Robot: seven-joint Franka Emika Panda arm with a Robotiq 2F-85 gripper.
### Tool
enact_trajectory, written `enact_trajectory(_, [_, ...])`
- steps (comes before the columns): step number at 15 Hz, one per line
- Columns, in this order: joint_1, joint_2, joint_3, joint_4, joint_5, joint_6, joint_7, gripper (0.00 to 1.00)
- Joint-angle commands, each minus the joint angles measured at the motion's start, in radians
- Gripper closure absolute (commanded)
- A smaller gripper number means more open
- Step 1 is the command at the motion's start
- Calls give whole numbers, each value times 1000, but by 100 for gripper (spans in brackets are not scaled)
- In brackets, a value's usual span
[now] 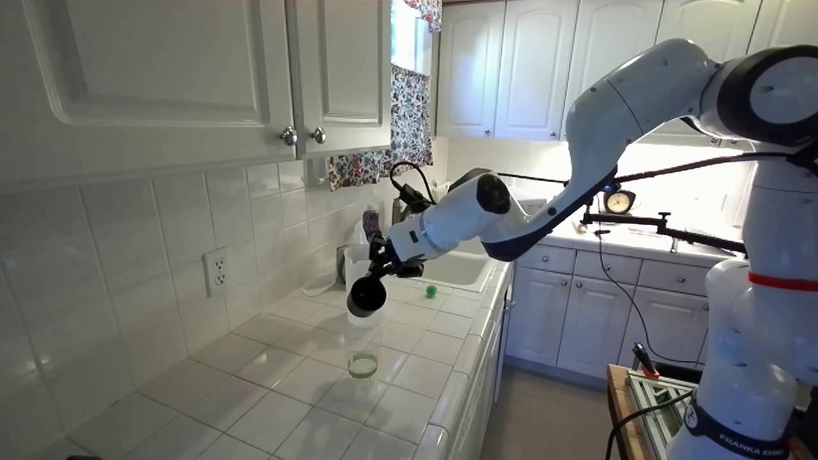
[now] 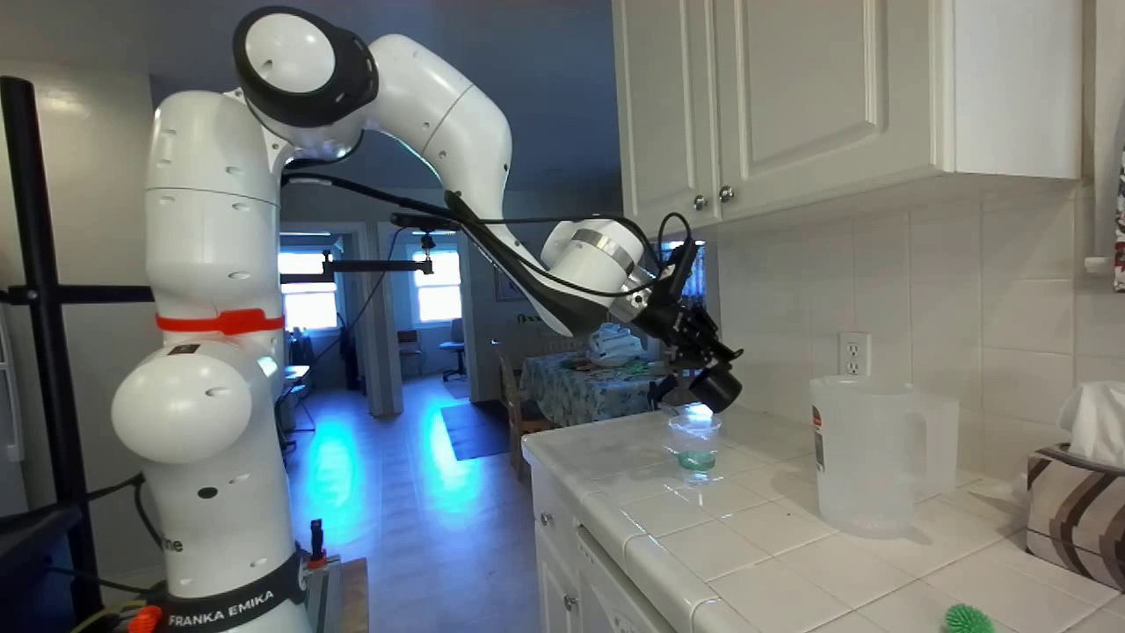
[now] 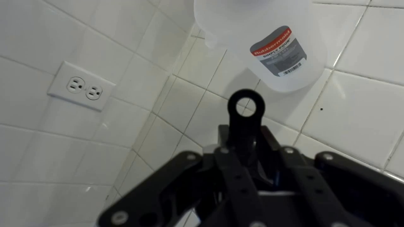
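Left to right in an exterior view, a clear cup [image 2: 694,444] with green low inside stands on the counter [image 2: 747,532]; near it the gripper [image 3: 246,138], nearly closed, pinches the black scoop [image 2: 716,389] by its handle [image 3: 245,125], tilted in the air; then pitcher [image 2: 866,462] and green ball [image 2: 967,620]. Grasp and lift look done; scoop isn't set down yet, contents can't tell.

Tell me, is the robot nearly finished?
Partway, perhaps. Done: the black gripper holds the round black cup above the white tiled counter. In hand: that cup is tipped near the clear, green-bottomed tumbler. Left, maybe: setting the cup down, as it's midair.
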Motion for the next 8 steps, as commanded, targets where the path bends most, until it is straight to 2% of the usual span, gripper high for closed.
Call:
enact_trajectory(1, [11, -5, 4, 18, -109, -38, 90, 94])
enact_trajectory(8, [27, -5, 19, 19, -247, -94, 201, 94])
